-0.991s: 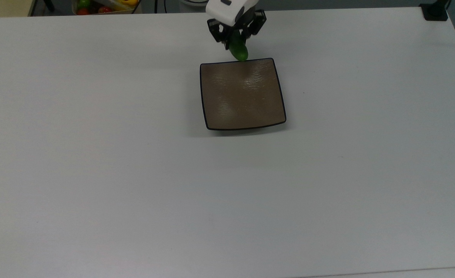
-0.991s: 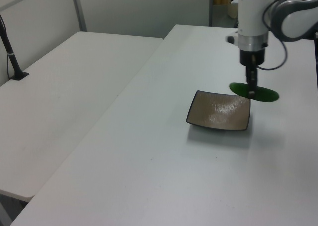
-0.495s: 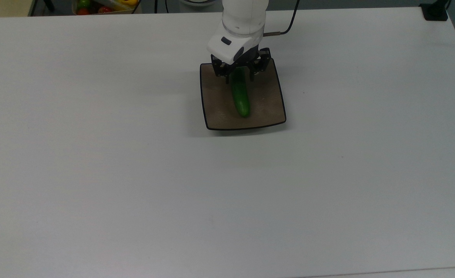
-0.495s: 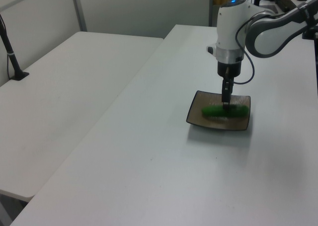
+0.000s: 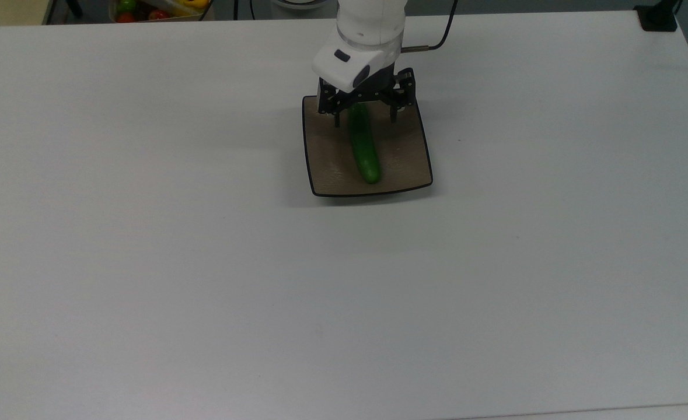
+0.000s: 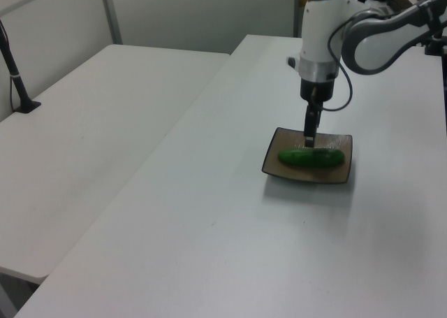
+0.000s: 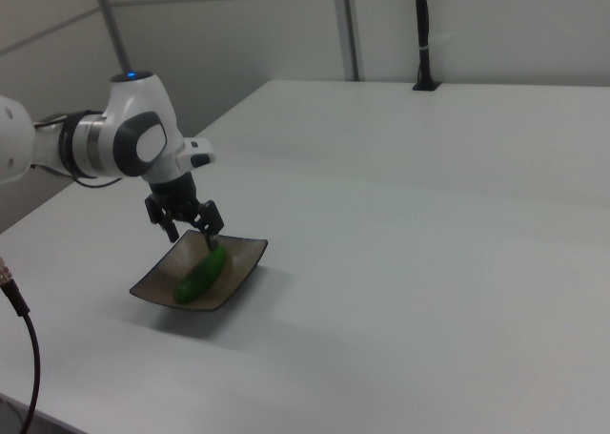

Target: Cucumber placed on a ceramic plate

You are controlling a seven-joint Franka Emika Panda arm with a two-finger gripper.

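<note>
A dark green cucumber (image 5: 364, 149) lies flat on the square brown ceramic plate (image 5: 402, 157), running from the plate's far edge to its near edge in the top view. My gripper (image 5: 365, 118) stands over the cucumber's far end, open, with one black finger on each side and a gap to the cucumber. In the left view the cucumber (image 6: 311, 158) lies across the plate (image 6: 272, 165) under the gripper (image 6: 309, 142). The right view has the gripper (image 7: 193, 234) just above the cucumber (image 7: 202, 274) and the plate (image 7: 152, 291).
The plate sits on a wide white table (image 5: 203, 262). A box of coloured fruit (image 5: 157, 9) stands beyond the far edge at the top view's left. A black mount (image 5: 659, 17) is at the far right corner. A second table (image 6: 84, 122) adjoins in the left view.
The gripper carried the cucumber from beyond the plate's far edge over the plate and down. Its fingers have since spread, and the cucumber now rests on the plate.
</note>
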